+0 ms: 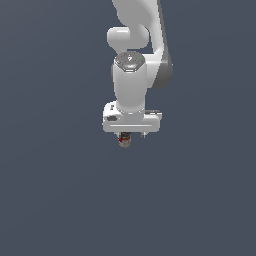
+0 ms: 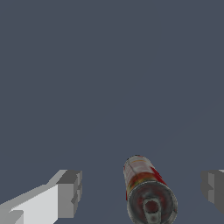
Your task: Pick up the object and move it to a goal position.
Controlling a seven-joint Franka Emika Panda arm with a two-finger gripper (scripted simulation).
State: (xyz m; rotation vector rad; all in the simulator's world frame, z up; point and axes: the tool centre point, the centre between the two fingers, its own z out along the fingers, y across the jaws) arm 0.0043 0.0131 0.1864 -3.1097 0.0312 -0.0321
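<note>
The object is a small tin can with a red-and-white label and a silver top. In the exterior view it shows just under the white gripper, partly hidden by the hand. In the wrist view the can stands between the two grey fingertips, its metal top facing the camera. There is a gap on each side of it, so neither finger touches it. The gripper is open, with its jaws wide apart around the can.
The white Franka arm reaches down from the top of the exterior view. All around is a plain dark grey-blue surface, and no goal marker shows.
</note>
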